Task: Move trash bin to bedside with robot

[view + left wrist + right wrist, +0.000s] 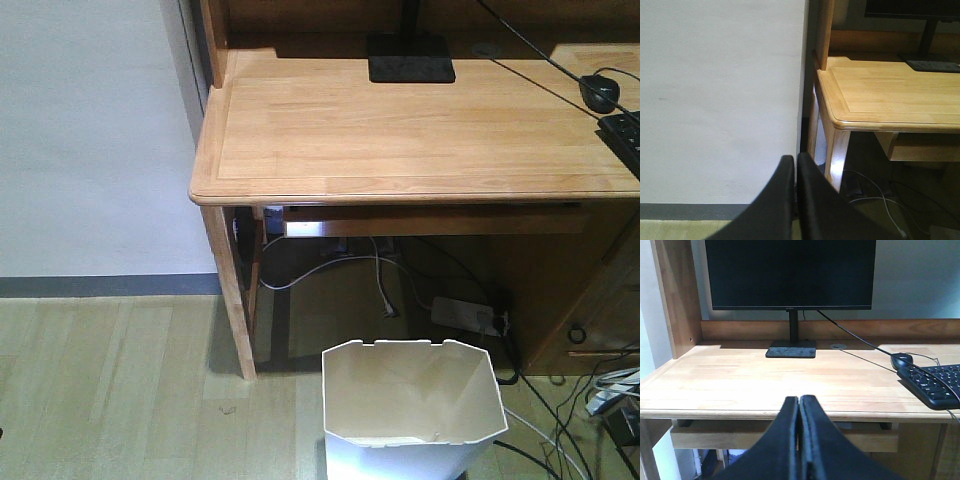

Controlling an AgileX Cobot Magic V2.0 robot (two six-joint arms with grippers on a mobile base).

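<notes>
The white trash bin [410, 415] stands on the floor at the bottom of the front view, in front of the desk, its cream inside showing and nothing in it. No gripper touches it. My left gripper [795, 159] is shut with nothing between its fingers and faces a white wall beside the desk corner. My right gripper [799, 400] is shut and empty too, held level with the desk's front edge. The bedside is out of view. Neither arm shows in the front view.
A light wooden desk [400, 130] fills the upper front view, with a monitor [790, 275], keyboard [935, 385] and mouse [901, 360] on it. A power strip [462, 313] and loose cables [585, 410] lie on the floor under and right of the desk. White wall [90, 140] to the left.
</notes>
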